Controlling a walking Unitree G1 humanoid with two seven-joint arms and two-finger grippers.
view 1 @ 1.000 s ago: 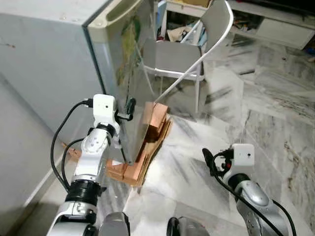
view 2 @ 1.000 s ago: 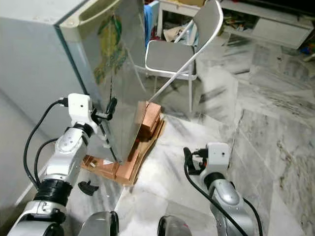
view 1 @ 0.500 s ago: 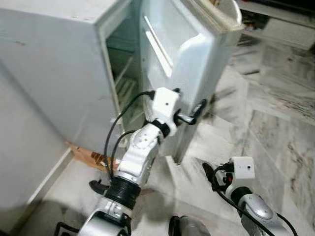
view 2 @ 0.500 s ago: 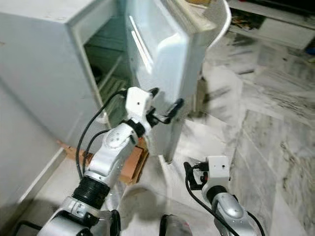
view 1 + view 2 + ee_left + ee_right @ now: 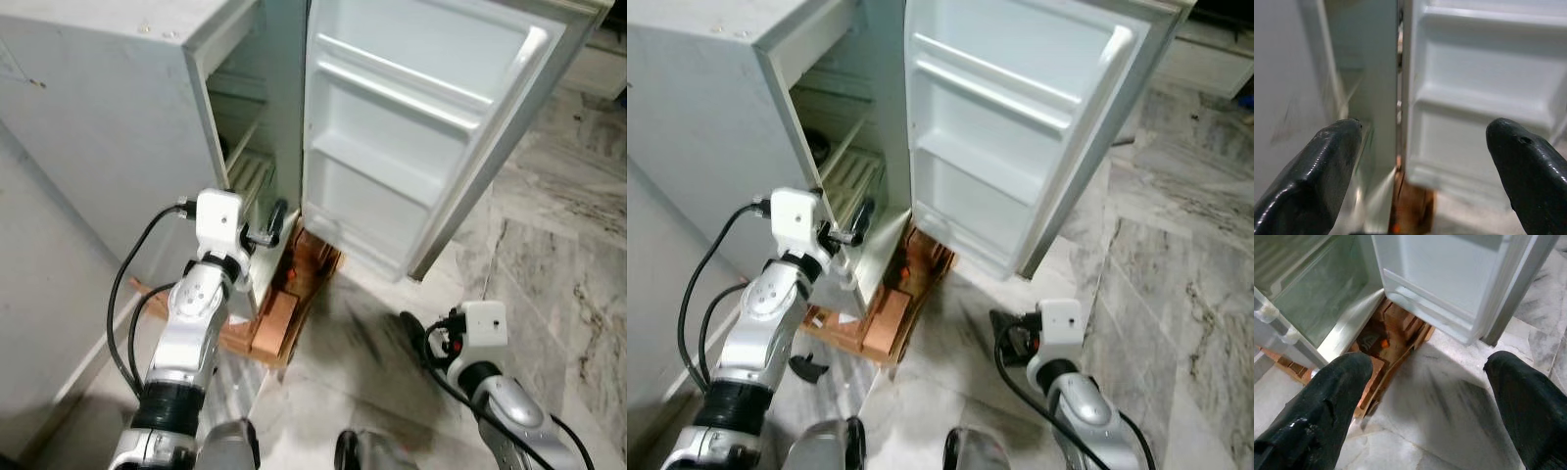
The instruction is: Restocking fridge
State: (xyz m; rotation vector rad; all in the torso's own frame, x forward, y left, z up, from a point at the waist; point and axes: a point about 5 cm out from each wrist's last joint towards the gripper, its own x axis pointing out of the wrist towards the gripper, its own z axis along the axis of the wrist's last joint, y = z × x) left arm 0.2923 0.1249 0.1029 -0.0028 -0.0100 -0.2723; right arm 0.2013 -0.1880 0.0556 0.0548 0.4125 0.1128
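The fridge door (image 5: pixel 431 127) now stands swung wide from the fridge (image 5: pixel 127 108); half a second ago it was only partly open. The left gripper (image 5: pixel 271 227) has dropped back beside the fridge's lower front edge, fingers spread wide, holding nothing. The right wrist view reveals wooden blocks (image 5: pixel 1396 333) under the fridge, its right gripper (image 5: pixel 1425 396) spread wide

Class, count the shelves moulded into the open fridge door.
3 on the door: top shelf, middle shelf, bottom shelf. None appears hidden.
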